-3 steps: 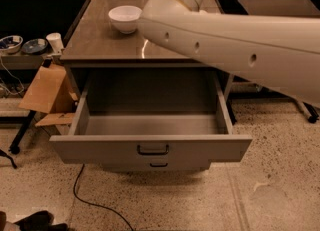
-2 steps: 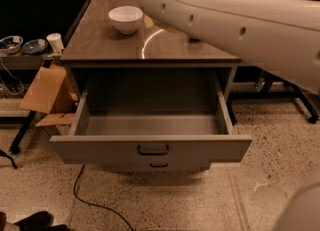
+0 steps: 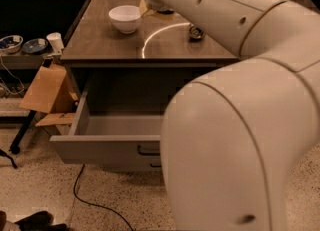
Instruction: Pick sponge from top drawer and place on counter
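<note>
Surface [image 3: 110, 45]: glossy dark grey-brown top of a grey cabinet, with a pale curved arc mark [image 3: 150, 37] running from near the front edge toward the middle.

White bowl [image 3: 125, 18]: upright, toward the far-left corner of the surface.

Small crushed metal can [image 3: 196, 32]: right of the arc and toward the right edge, well apart from the bowl.

Robot arm [image 3: 225, 5]: large and cream-coloured, filling the right half of the view, rising from the lower right and reaching across the surface toward its far edge.

Gripper [image 3: 156, 4]: just under the arm's end, near the far edge of the surface, just right of the bowl and mostly hidden by the arm. Spread or pressed together: cannot tell.

Sponge [image 3: 143, 6]: only a small pale-yellow edge showing, between the bowl and the gripper, near the far edge. Held or resting on the surface: cannot tell.

Top drawer [image 3: 105, 150]: pulled fully out below the front edge of the surface. Grey inner wall and floor visible on the left, right part hidden behind the arm. Dark loop handle [image 3: 148, 151] on the flat front panel, partly covered by the arm.

Cardboard box [image 3: 47, 90]: tilted, leaning beside the cabinet's left side.

Low shelf at far left: two dishes [image 3: 12, 44] and a white cup [image 3: 55, 41].

Speckled floor [image 3: 40, 185]: a dark cable [image 3: 90, 195] trailing in front of the drawer.
</note>
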Robot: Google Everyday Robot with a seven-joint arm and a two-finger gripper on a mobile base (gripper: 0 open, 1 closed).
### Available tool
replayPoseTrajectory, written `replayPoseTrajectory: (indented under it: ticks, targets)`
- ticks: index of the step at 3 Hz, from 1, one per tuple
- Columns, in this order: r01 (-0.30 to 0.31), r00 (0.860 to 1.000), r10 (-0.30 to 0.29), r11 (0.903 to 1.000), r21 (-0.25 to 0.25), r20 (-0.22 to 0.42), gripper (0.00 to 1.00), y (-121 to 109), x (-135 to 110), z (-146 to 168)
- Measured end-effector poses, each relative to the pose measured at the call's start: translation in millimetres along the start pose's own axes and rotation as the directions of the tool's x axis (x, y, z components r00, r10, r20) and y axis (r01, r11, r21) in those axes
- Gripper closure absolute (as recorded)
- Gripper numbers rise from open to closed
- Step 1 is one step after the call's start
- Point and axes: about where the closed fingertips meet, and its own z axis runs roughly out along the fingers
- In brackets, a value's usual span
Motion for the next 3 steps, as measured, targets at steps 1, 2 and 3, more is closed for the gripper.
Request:
replayPoseTrajectory:
  ticks: [1,2,3]
  targets:
    - [-0.023,0.999,0.023,0.9997,-0.012,0.042,1.0,2,-25,-5]
    - [-0.02,0.999,0.021,0.9996,-0.021,0.032,1.0,5,-20,-3]
    - [-0.023,1.0,0.024,0.9987,-0.045,0.014,1.0,25,-12,12]
